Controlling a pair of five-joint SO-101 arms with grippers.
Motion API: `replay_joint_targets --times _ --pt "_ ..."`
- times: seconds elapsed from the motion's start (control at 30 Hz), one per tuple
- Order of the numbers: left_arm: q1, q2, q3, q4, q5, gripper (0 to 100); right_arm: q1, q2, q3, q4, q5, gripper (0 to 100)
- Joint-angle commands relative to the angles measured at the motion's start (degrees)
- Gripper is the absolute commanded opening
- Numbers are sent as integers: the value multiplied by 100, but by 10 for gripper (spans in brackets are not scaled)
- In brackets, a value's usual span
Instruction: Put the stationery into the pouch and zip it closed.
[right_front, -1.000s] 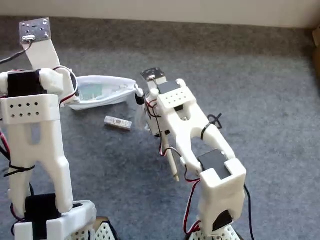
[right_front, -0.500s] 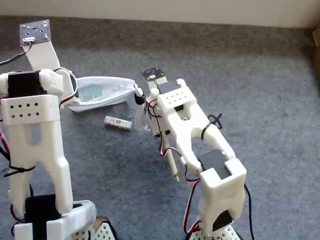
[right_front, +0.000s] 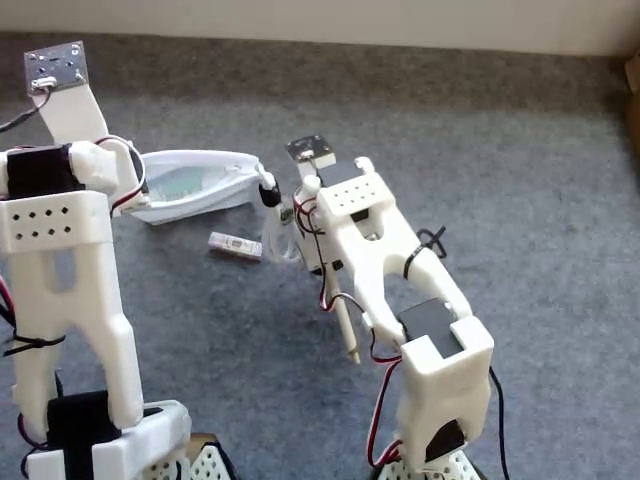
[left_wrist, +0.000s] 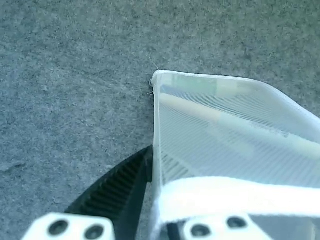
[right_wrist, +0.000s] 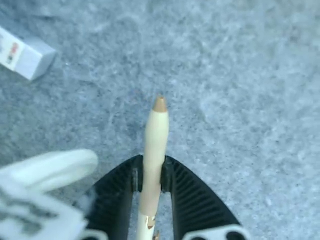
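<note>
The left pincer (left_wrist: 152, 172) is clamping 1 end of the pouch (left_wrist: 225, 135), with its ribbed black finger (left_wrist: 120, 192) pressing against the mesh wall from outside. The pouch is stretching out ahead of this pincer and being held above the grey carpet (left_wrist: 75, 75). 1 pale pen-like stick (left_wrist: 235, 127) is showing through the mesh.

The right pincer (right_wrist: 150, 172) is gripping a cream pen (right_wrist: 156, 130) between its 2 black fingers. The pen's brown tip is pointing out ahead of the fingertips, over the carpet. A small white eraser block (right_wrist: 22, 55) is lying ahead of the right pincer and off to 1 side, apart from the pen. In the high view the block is sitting between the 2 pincers, near the pouch's long edge, and the pouch's far end is lying close to the right pincer.
</note>
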Motion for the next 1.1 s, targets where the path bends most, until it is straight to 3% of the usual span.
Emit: replay_joint_targets --times 0.0,0.37,0.53,1.07 --pt "-119 -136 -22 -88 44 7 207 -505 -31 57 62 5" --pt "-119 -136 -22 -88 44 7 470 -567 -40 57 44 5" --pt "-119 -136 -13 -88 44 7 453 -1516 4 57 35 5" --pt "-119 -136 84 -123 35 7 -699 -4189 804 -4 -105 5"
